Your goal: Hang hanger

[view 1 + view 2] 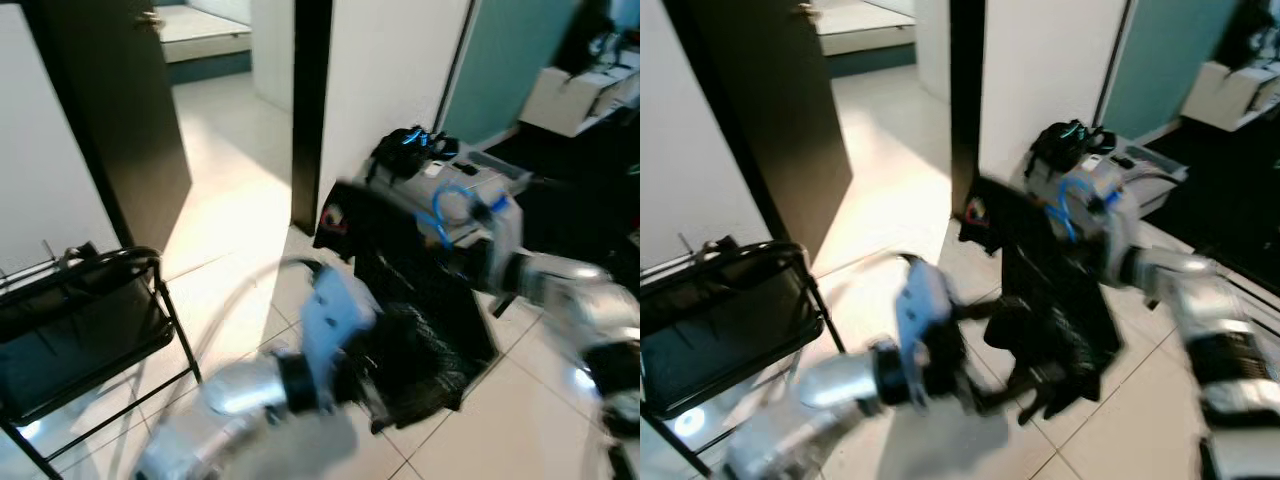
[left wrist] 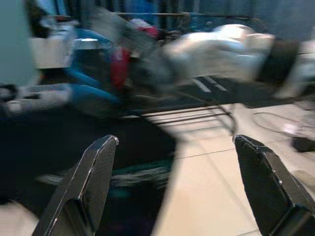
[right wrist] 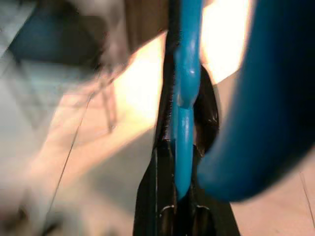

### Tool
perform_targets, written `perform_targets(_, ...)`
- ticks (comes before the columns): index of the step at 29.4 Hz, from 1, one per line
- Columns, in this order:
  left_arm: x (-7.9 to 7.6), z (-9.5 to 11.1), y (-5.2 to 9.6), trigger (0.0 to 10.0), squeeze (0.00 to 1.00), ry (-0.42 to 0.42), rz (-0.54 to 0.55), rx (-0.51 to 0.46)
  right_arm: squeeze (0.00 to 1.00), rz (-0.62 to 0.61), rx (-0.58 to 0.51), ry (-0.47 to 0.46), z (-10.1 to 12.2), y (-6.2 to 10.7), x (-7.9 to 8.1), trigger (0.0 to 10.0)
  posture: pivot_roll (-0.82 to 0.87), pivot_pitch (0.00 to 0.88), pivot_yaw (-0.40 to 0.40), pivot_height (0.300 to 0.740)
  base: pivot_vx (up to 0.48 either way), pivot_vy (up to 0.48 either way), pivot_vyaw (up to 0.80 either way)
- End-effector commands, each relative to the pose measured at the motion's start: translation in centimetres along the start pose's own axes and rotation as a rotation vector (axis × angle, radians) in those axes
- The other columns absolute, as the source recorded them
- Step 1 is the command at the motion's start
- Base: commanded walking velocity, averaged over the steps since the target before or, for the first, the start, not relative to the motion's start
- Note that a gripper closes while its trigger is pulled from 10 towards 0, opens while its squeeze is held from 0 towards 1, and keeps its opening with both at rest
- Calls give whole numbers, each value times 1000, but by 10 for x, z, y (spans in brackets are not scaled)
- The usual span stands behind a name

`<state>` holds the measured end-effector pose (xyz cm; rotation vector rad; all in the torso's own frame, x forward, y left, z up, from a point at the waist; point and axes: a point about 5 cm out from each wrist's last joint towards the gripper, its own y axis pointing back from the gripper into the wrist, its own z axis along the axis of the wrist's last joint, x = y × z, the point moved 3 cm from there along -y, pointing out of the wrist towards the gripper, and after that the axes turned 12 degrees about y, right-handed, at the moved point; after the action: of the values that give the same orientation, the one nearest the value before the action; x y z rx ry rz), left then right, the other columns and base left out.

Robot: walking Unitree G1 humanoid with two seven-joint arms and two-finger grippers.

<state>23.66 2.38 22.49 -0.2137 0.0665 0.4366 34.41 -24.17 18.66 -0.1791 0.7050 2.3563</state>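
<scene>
Right pincer clamped on blue hanger; left pincer spread wide, holding nothing.

Floor (image 1: 250,180): pale tile, running in a bright strip past the dark open door (image 1: 110,110) and the white wall (image 1: 390,70) with its dark edge post; this strip is the widest free passage. A black folding chair (image 1: 90,340) stands on the robot's left, near the left arm. Dark garment (image 1: 1060,300): draped in front of the robot, between the two arms, its lower edge bunched close to the tiles. Blue hanger (image 3: 186,98): gripped between the fingers of the right pincer (image 3: 183,147), raised on the robot's right above the garment; a thicker blue curve of it passes just beside the fingers. Left pincer (image 2: 174,191): fingers (image 2: 91,182) well apart, the garment's edge showing in the gap between them. All views are motion-blurred.
</scene>
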Motion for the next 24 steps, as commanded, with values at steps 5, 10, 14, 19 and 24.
perform_targets(5, 77, -1, 27, 10000, 0, 16, 433, -73, 0, -80, 28, 49, -7, -9, 1, 10000, -27, 41, -47, 740, 0, 0, 0)
perform_targets(10, 127, -27, 81, 10000, 0, 20, 830, -21, 0, -184, 13, -100, -22, -34, 15, 10000, -27, 45, -50, 740, 0, 0, 0)
perform_targets(14, 138, -36, 115, 10000, 0, 91, 1011, -49, 0, -201, -67, -239, -25, -44, 22, 10000, -17, 43, -60, 740, 0, 0, -505)
perform_targets(19, 145, -35, 131, 10000, 0, 167, 1084, -139, 0, -298, -60, -305, -31, -48, 14, 10000, -14, 36, -70, 740, 0, 0, -800)
perform_targets(24, 146, -41, 126, 10000, 0, 177, 1073, -124, 0, -396, 26, -324, -42, -49, 4, 10000, -22, 25, -77, 740, 0, 0, -800)
